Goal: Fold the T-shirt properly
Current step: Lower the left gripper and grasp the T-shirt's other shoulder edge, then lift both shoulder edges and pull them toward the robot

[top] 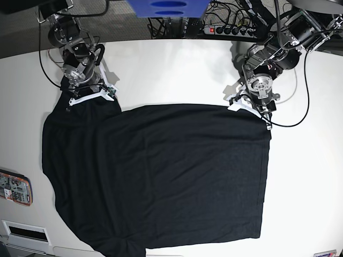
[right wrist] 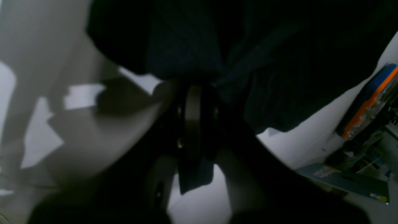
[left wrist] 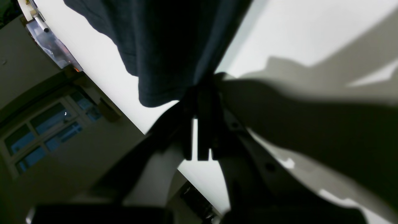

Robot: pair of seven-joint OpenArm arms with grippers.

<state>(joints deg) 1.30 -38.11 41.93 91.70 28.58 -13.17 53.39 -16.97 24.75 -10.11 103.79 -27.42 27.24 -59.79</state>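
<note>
The black T-shirt [top: 161, 176] lies spread flat over most of the white table [top: 177, 75]. My left gripper [top: 251, 108] is at the shirt's far right corner. In the left wrist view its fingers [left wrist: 203, 93] are shut together, with the dark cloth [left wrist: 161, 46] bunched at their tips. My right gripper [top: 88, 98] is at the far left corner of the shirt. The right wrist view shows it [right wrist: 196, 90] shut, with the fabric [right wrist: 248, 46] gathered around its fingertips. The pinched hems themselves are hidden in shadow.
An orange and blue flat object [top: 15, 188] lies at the table's left edge, also seen in the right wrist view [right wrist: 370, 102]. A power strip [top: 225, 29] and cables run along the back edge. A blue item [top: 166, 6] sits at the far centre.
</note>
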